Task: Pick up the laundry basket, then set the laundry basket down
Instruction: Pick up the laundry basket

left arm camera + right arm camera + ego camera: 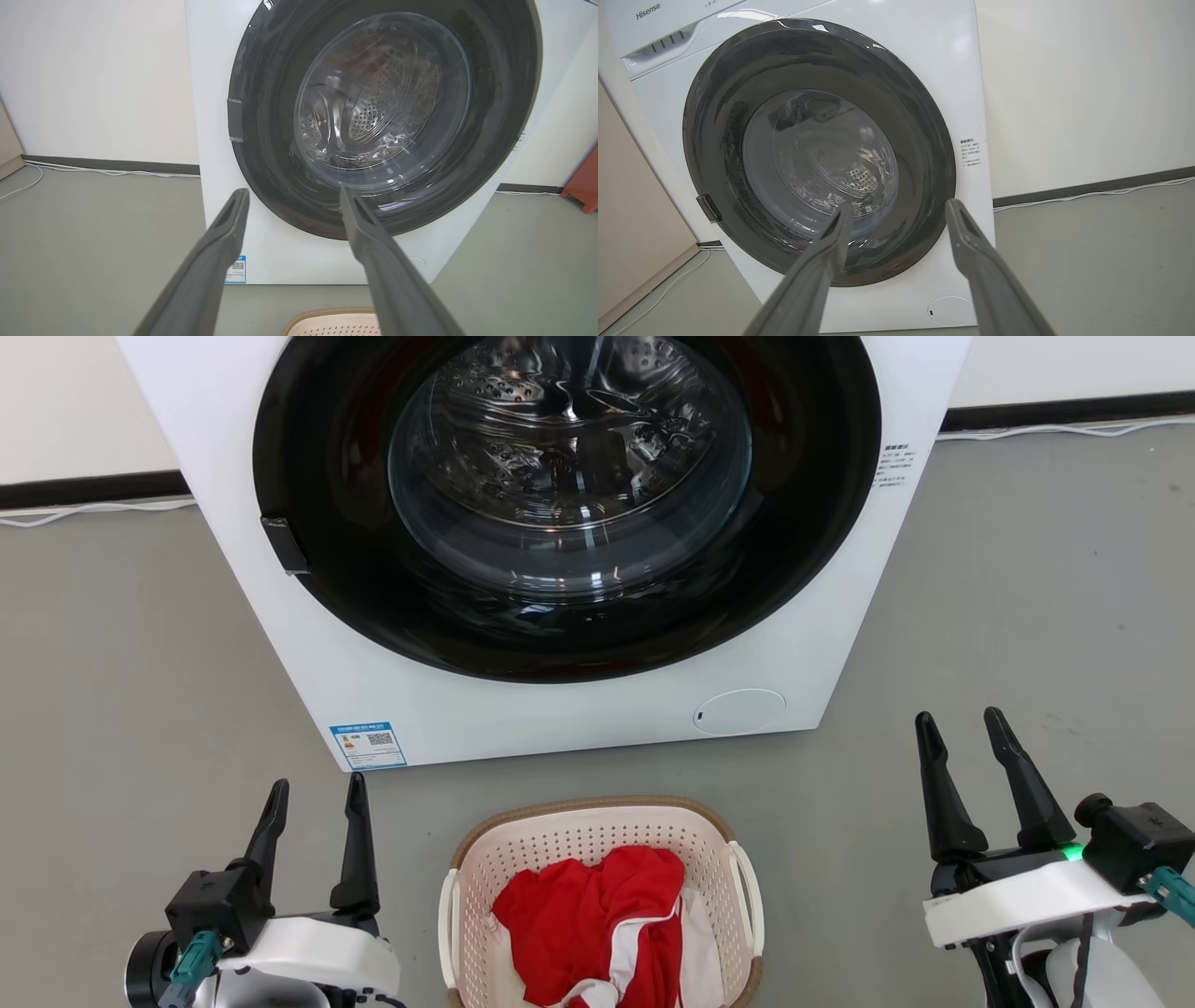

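Observation:
The laundry basket, cream-white and perforated with a brown rim and white loop handles, stands on the grey floor at the bottom centre of the head view, holding red and white clothes. Its rim also peeks in at the bottom of the left wrist view. My left gripper is open to the left of the basket, apart from it, with nothing between its fingers. My right gripper is open well to the right of the basket, also empty. Both point toward the washing machine.
A white front-loading washing machine with a shut dark round door stands right behind the basket. Grey floor spreads on both sides. White cables run along the dark baseboard. An orange-red object sits far right in the left wrist view.

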Robot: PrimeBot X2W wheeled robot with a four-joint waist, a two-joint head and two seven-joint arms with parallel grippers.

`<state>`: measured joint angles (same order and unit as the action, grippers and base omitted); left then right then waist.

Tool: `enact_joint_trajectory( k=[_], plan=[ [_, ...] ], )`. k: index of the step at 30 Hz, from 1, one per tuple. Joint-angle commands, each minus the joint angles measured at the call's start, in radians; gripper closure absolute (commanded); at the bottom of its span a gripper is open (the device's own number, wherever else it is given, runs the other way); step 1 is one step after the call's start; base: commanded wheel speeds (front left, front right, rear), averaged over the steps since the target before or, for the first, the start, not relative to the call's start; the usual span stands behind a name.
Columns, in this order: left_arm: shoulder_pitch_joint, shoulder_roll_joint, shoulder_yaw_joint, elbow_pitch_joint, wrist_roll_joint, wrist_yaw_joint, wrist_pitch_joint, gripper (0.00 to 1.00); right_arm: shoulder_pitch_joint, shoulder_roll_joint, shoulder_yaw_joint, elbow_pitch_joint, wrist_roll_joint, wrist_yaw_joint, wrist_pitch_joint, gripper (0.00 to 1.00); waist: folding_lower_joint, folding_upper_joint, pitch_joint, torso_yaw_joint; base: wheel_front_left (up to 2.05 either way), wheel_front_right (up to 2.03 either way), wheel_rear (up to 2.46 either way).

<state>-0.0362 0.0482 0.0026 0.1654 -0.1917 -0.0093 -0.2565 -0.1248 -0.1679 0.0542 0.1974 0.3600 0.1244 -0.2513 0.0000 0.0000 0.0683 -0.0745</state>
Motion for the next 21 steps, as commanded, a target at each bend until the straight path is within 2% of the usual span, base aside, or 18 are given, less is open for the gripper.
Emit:
enact_joint_trajectory(
  k=[1, 21],
  plan=[
    [-0.026, 0.005, 0.035, -0.025, 0.008, -0.002, -0.005, 0.00, -0.013, -0.003, 0.014, -0.031, -0.010, 0.006, -0.011, 0.00, 0.0000, 0.0000, 0.002, 0.000, 0.00, 0.00, 0.00],
    [-0.045, 0.002, 0.040, -0.009, -0.007, 0.004, -0.005, 0.00, -0.022, -0.002, 0.014, -0.027, -0.012, 0.006, -0.011, 0.00, 0.0000, 0.0000, 0.026, -0.001, 0.00, 0.00, 0.00]
  ],
)
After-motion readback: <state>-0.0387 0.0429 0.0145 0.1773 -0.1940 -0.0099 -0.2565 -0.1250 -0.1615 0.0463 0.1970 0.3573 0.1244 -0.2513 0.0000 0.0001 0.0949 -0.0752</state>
